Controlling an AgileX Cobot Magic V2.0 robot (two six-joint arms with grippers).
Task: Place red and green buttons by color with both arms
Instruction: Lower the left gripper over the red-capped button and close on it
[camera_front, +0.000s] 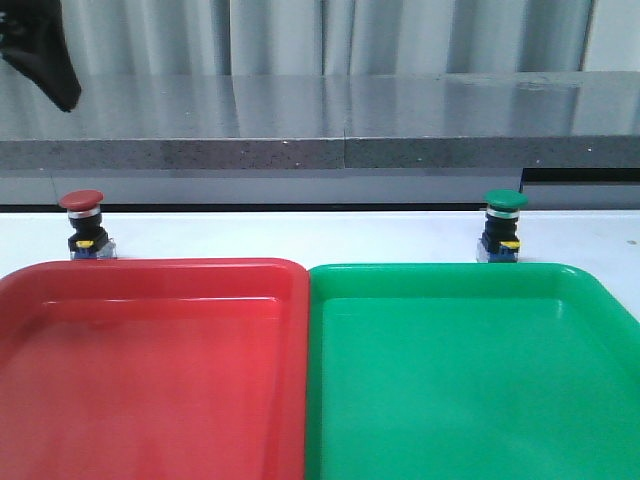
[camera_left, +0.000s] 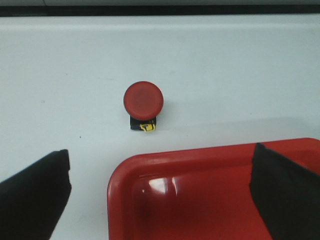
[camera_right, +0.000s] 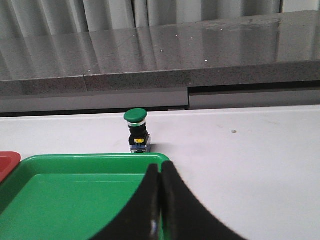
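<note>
The red button (camera_front: 81, 222) stands upright on the white table just behind the red tray's (camera_front: 150, 275) far left corner. The green button (camera_front: 503, 222) stands upright behind the green tray's (camera_front: 450, 275) far edge. In the left wrist view my left gripper (camera_left: 160, 157) is open and empty, above the red tray's corner (camera_left: 117, 182), with the red button (camera_left: 143, 100) ahead of it and apart. In the right wrist view my right gripper (camera_right: 161, 169) is shut and empty, over the green tray's corner (camera_right: 75, 162), short of the green button (camera_right: 136, 129).
The two trays sit side by side and fill the front of the table. A grey stone ledge (camera_front: 340, 120) runs behind the table with curtains beyond. A black part of the left arm (camera_front: 45, 60) shows at the upper left of the front view.
</note>
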